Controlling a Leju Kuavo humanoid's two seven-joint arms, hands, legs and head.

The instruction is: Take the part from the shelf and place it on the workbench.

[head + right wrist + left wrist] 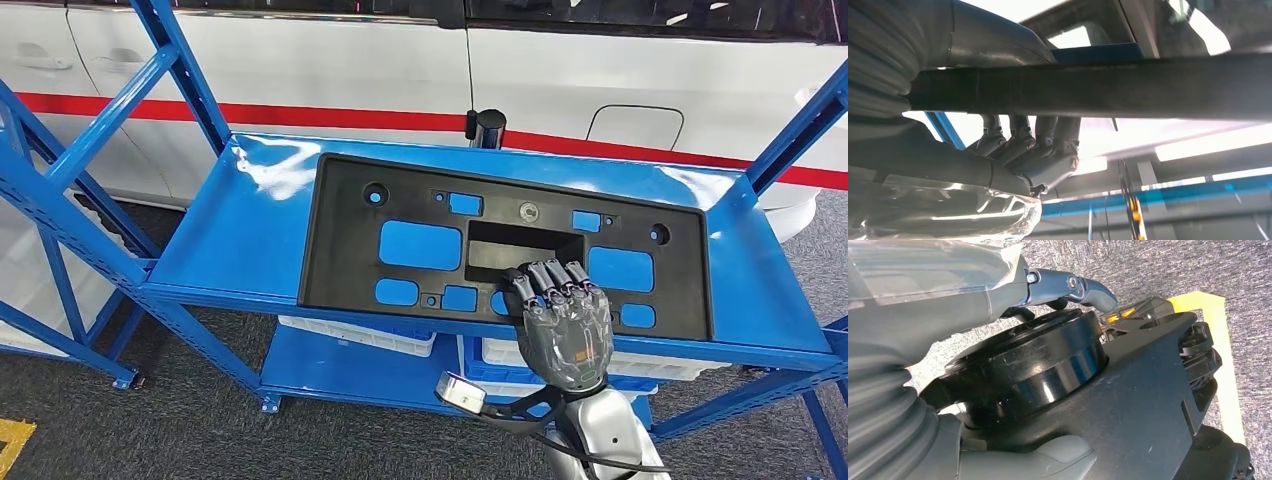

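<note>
The part is a wide black plastic panel (400,200) with several cut-outs. It is held up, tilted, over the top board of the blue shelf (260,210). My right hand (565,325) is at the panel's near edge, right of centre, with its fingers (550,278) curled over the top beside the rectangular recess. In the right wrist view the panel's edge (1098,92) runs as a dark bar across my hand, the fingers (1038,145) on one side and the thumb on the other, so the hand grips it. My left hand (948,300) hangs low over the floor, fingers loosely extended and holding nothing.
White bins (360,335) stand on the lower shelf board under the panel. Blue diagonal braces and uprights (60,190) frame both ends of the shelf. A white car with a red stripe (600,80) is close behind. A yellow line (1220,340) marks the grey carpet.
</note>
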